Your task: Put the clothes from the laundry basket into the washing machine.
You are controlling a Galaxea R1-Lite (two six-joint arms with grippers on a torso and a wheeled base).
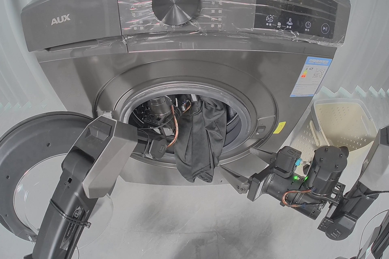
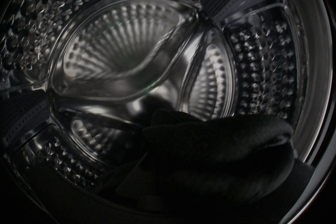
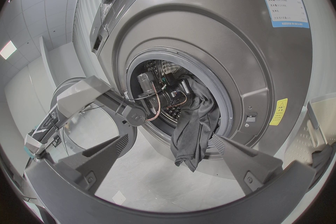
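Observation:
A black garment [image 1: 200,138] hangs over the lower rim of the washing machine [image 1: 81,69] opening, part inside the drum and part drooping outside. My left arm goes into the drum, and the left gripper [image 3: 181,90] sits at the garment's upper part, its tip hidden by cloth. In the left wrist view, dark cloth [image 2: 217,158] lies in front of the steel drum [image 2: 122,49]. My right gripper [image 1: 236,159] is open, just right of and below the hanging garment [image 3: 196,123], holding nothing. The cream laundry basket [image 1: 344,122] stands to the machine's right.
The round machine door [image 1: 36,158] is swung open to the left, beside my left arm. Something dark lies at the basket [image 3: 313,123] edge. Bare grey floor [image 1: 182,215] stretches in front of the machine.

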